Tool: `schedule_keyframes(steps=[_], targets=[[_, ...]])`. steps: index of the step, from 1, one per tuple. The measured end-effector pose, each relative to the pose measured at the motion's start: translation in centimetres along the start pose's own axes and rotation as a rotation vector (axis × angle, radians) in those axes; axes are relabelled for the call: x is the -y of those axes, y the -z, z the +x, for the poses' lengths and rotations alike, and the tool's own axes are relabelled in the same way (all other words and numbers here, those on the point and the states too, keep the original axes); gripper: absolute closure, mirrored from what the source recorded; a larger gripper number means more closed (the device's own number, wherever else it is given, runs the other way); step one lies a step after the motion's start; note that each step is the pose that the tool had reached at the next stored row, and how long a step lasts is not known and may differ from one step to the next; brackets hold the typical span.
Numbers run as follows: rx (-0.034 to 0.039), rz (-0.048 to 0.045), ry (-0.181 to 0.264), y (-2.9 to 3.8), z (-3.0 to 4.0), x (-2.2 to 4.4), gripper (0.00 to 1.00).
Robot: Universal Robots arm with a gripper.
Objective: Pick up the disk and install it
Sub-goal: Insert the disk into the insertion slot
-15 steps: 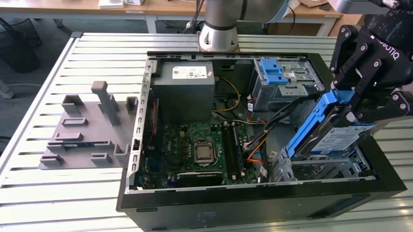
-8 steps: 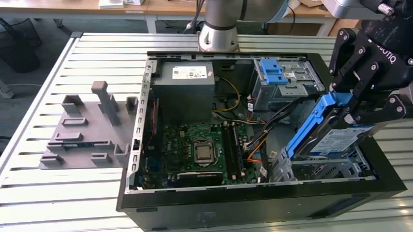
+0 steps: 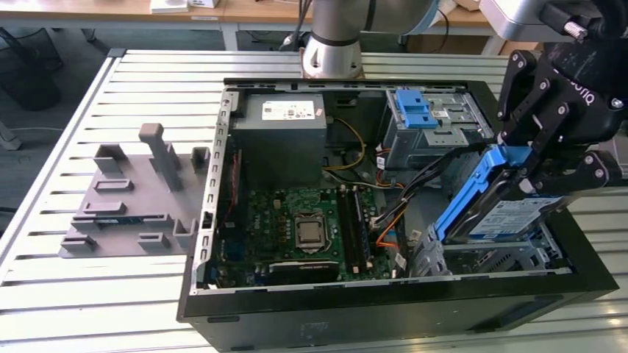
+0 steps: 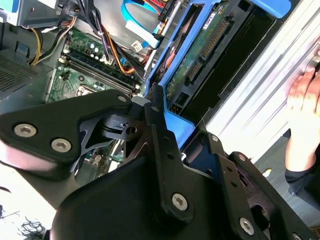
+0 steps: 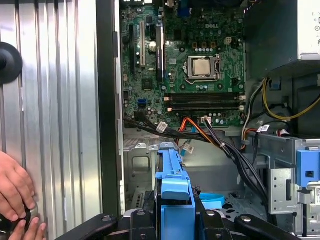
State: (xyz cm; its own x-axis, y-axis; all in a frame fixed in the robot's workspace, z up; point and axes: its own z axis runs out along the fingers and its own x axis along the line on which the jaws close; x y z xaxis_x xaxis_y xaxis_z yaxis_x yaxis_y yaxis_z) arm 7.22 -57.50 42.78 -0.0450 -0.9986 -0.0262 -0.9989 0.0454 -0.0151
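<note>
Gripper is clamped on the disk, fingers pinching it by its blue bracket edges. Disk is tilted steeply on edge, label side facing near, blue rail up the side twd the exterior view's left. It hangs over the near corner of the case on the exterior view's right. Its lower end dips to the silver bay there; can't tell if it touches.

Case lies open on the slatted table. Inside:
- PSU at far corner, on the exterior view's left.
- Mobo near of the PSU.
- Cage w/ blue latch at far side, twd the exterior view's right.
- Cables run btwn mobo and bay.

Grey fixture sits on the table, right beside the case on the exterior view's left. Arm base stands just beyond the case's far wall.

In the second wrist view the disk's green circuit-board underside faces the camera, framed by the blue bracket. In the first wrist view a hand rests on the table outside the case wall.
</note>
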Motion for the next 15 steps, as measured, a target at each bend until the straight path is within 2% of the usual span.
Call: schedule_keyframes(steps=[5,15], targets=[[0.0001,0.0000,0.000,-0.40,0.01,0.00,0.64],[0.0001,0.0000,0.000,-0.72,0.02,0.00,0.64]])
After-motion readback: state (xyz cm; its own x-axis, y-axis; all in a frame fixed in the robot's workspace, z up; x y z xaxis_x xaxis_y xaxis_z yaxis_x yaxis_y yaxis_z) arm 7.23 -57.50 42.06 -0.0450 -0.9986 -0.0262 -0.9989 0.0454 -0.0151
